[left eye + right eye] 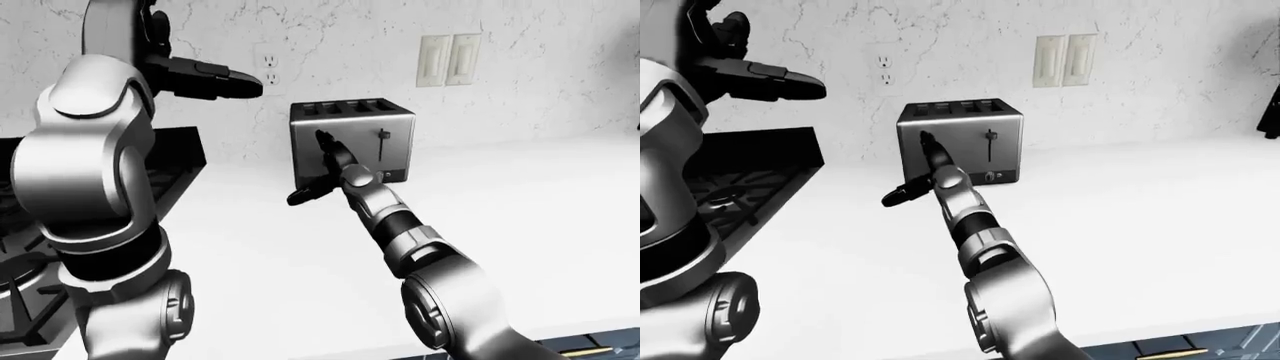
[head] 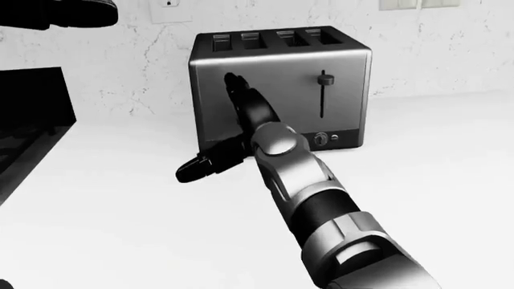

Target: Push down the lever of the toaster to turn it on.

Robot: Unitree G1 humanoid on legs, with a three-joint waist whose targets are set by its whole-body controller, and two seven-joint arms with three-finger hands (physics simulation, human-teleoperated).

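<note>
Pressing against the toaster (image 2: 281,84) face, the right hand (image 2: 237,129) is spread open, gripping nothing. One lever (image 2: 325,79), at three o'clock, sits high; the left lever is hidden, so progress is unclear.

You faced a white marbled wall (image 1: 340,30) (outlet (image 1: 268,58), twin switches (image 1: 448,58)) above a white bench (image 1: 520,217); black stove (image 1: 750,176) at left.
</note>
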